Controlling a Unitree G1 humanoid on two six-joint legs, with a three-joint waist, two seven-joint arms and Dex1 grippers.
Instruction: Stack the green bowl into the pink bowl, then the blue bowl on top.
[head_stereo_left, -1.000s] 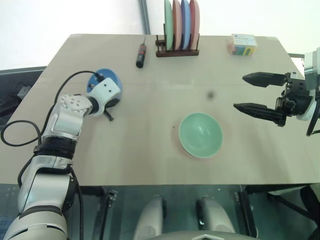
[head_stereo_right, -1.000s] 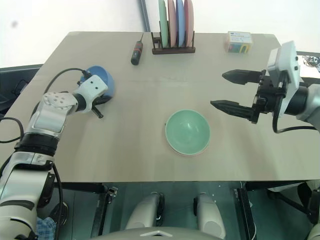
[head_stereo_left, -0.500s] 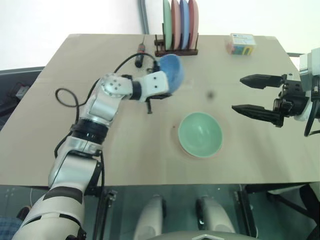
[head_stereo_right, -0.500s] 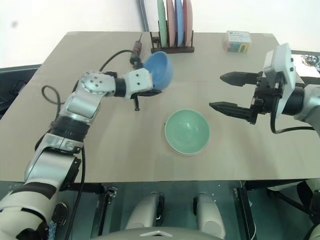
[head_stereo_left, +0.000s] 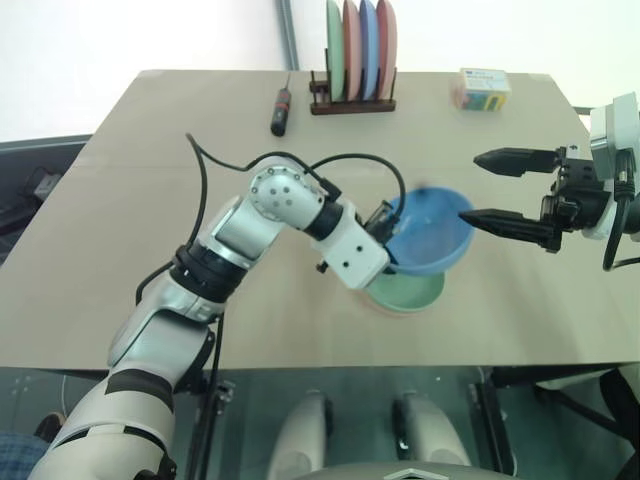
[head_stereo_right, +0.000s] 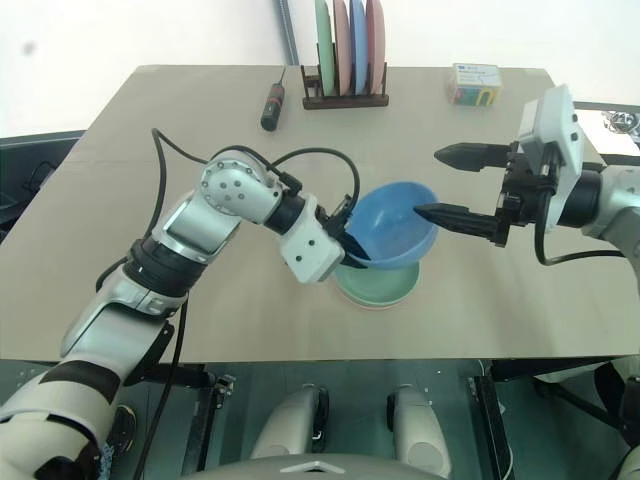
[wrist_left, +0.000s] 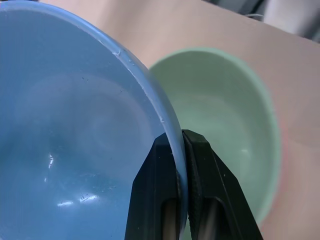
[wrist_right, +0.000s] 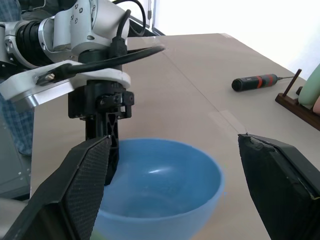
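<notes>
Beige tabletop (head_stereo_left: 250, 330) is carrying the stack at lower centre, where the green bowl (head_stereo_left: 425, 291) is sitting with what seems a pink edge around it, probably the pink bowl, though it is hard to make out. Just above it the left gripper (wrist_left: 178, 165) is pinching the rim of the blue bowl (head_stereo_left: 432, 232), tilted and not yet seated. At far right the right gripper (head_stereo_left: 498, 190) is hanging with fingers apart, holding nothing.

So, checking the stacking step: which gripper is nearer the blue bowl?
Left. The left gripper is shut on the blue bowl's rim, above the green bowl; the right gripper is open just beside it.
</notes>
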